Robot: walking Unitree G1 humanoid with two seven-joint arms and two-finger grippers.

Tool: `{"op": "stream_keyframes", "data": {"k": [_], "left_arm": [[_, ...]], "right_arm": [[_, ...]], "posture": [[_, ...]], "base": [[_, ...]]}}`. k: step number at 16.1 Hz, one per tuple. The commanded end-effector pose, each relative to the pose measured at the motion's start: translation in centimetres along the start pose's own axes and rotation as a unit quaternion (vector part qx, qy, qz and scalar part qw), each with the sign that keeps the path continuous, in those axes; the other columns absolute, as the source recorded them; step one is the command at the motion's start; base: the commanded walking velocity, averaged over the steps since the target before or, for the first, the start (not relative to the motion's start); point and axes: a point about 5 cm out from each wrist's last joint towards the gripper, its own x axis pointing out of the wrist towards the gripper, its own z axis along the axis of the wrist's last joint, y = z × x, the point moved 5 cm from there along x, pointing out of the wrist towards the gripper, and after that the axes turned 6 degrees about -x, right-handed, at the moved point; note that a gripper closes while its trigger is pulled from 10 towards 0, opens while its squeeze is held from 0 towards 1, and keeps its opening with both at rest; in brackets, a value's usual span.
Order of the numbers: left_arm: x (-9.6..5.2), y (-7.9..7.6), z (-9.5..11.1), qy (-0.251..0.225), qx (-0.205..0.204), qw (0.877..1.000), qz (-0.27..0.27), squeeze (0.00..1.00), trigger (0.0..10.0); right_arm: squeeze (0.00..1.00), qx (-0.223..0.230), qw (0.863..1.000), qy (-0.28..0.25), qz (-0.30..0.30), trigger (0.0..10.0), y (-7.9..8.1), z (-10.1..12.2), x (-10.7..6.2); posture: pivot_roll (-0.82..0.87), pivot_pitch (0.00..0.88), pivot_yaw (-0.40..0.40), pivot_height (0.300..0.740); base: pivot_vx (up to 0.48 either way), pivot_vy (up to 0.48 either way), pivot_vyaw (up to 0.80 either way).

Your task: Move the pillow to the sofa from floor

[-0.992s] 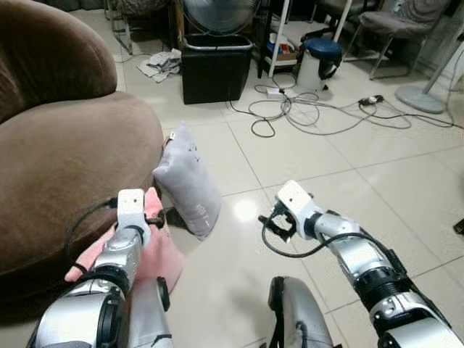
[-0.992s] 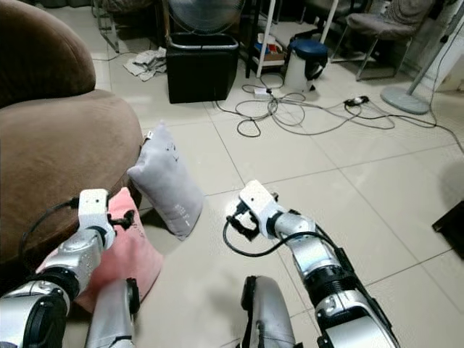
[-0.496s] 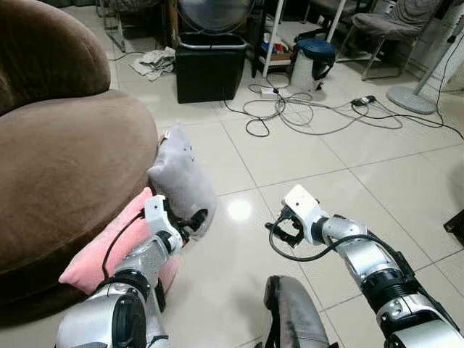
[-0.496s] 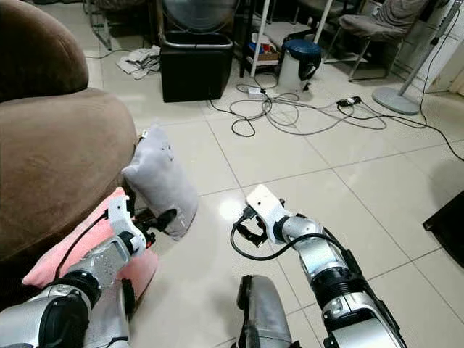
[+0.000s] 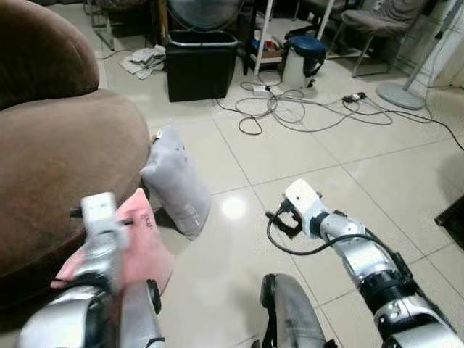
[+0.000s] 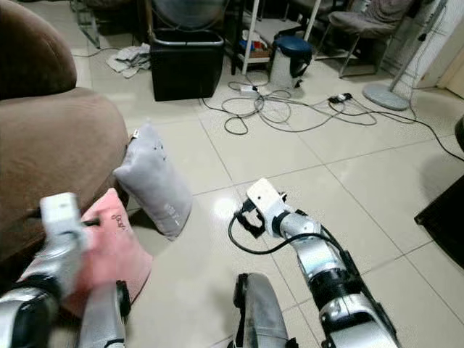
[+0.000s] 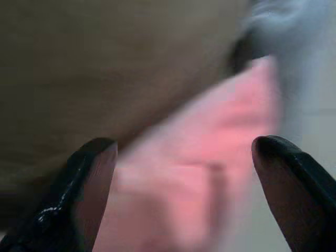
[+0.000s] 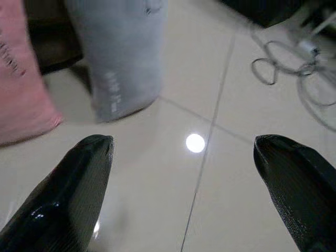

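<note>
A pink pillow (image 5: pixel 141 243) lies on the tiled floor, leaning on the front of the brown sofa (image 5: pixel 58 152). A grey pillow (image 5: pixel 175 181) stands on edge just beyond it, also against the sofa. My left arm (image 5: pixel 99 225) is motion-blurred over the pink pillow. In the left wrist view my left gripper (image 7: pixel 184 152) is open, with the pink pillow (image 7: pixel 210 173) and the sofa front ahead of its fingers. My right gripper (image 5: pixel 279 220) hovers open over bare floor to the right of the grey pillow (image 8: pixel 118 58), holding nothing.
A black box (image 5: pixel 201 61) stands behind the pillows. To its right are a tangle of cables (image 5: pixel 290 109), a white and blue jug (image 5: pixel 303 58) and a fan base (image 5: pixel 399 94). A crumpled cloth (image 5: pixel 145 58) lies far left. Open tiles stretch to the right.
My left arm has swung back and to the left, from the grey pillow's base to over the pink pillow. The right arm has barely moved. The camera has shifted a little.
</note>
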Motion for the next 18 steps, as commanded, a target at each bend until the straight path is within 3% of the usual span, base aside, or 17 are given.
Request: {"op": "stream_keyframes", "data": {"k": [1, 4, 5, 6, 7, 9, 13, 16, 17, 18], "left_arm": [[-0.2, 0.1, -1.1, 0.010, 0.054, 0.998, -0.001, 0.00, 10.0], [-0.3, 1.2, -2.5, 0.054, 0.055, 0.997, -0.003, 0.00, 10.0], [-0.2, 0.9, -2.3, 0.064, 0.034, 0.997, -0.016, 0.00, 10.0], [-0.1, 0.8, -2.1, 0.074, 0.006, 0.997, -0.014, 1.00, 10.0], [0.0, 1.0, -1.8, 0.082, -0.030, 0.996, 0.001, 1.00, 10.0], [0.2, 1.2, -1.3, 0.094, -0.061, 0.994, 0.016, 1.00, 10.0], [0.3, 0.3, -0.6, 0.112, -0.071, 0.991, 0.009, 1.00, 10.0], [0.2, -0.7, -1.0, 0.128, -0.071, 0.989, -0.003, 1.00, 10.0], [0.1, -1.1, -1.0, 0.124, -0.057, 0.991, -0.013, 0.00, 10.0], [0.1, -1.3, -1.3, 0.120, -0.036, 0.992, -0.017, 0.00, 10.0]], "right_arm": [[0.00, 0.010, 1.000, -0.009, -0.019, 10.0, -0.4, 0.2, -0.2], [0.00, 0.031, 0.999, -0.017, -0.001, 10.0, 0.6, 0.6, 0.0], [0.00, 0.042, 0.999, -0.027, 0.012, 10.0, 0.9, 1.0, 0.0], [0.00, 0.048, 0.998, -0.036, 0.025, 10.0, 1.0, 1.3, -0.2], [0.00, 0.044, 0.998, -0.042, 0.035, 10.0, 0.8, 1.6, -0.5], [0.00, 0.043, 0.997, -0.041, 0.043, 10.0, 0.0, 1.8, -1.2], [0.00, 0.045, 0.995, -0.019, 0.088, 10.0, -0.1, 1.5, -2.7], [0.00, 0.062, 0.995, -0.020, 0.075, 10.0, -0.8, 1.8, -3.3], [0.00, 0.065, 0.994, -0.041, 0.072, 10.0, -0.5, 2.5, -3.4], [0.00, 0.037, 0.992, -0.065, 0.105, 10.0, 1.1, 3.2, -3.6]], "posture": [[0.04, 0.000, -0.119, 0.526], [0.04, 0.000, -0.117, 0.526], [0.04, 0.000, -0.119, 0.526], [0.01, 0.000, -0.126, 0.526], [-0.01, 0.000, -0.129, 0.526], [-0.03, 0.000, -0.141, 0.526], [-0.08, 0.000, -0.158, 0.526], [-0.09, 0.025, -0.155, 0.526], [-0.09, 0.053, -0.152, 0.526], [-0.09, 0.096, -0.143, 0.526]], "base": [[0.000, 0.000, 0.00], [0.000, 0.000, 0.00], [0.000, 0.000, 0.00], [0.000, 0.000, 0.00], [0.000, 0.000, 0.00], [0.000, 0.000, 0.00], [0.000, 0.000, 0.00], [0.000, 0.000, 0.00], [0.000, 0.000, 0.00], [0.000, 0.000, 0.00]]}}
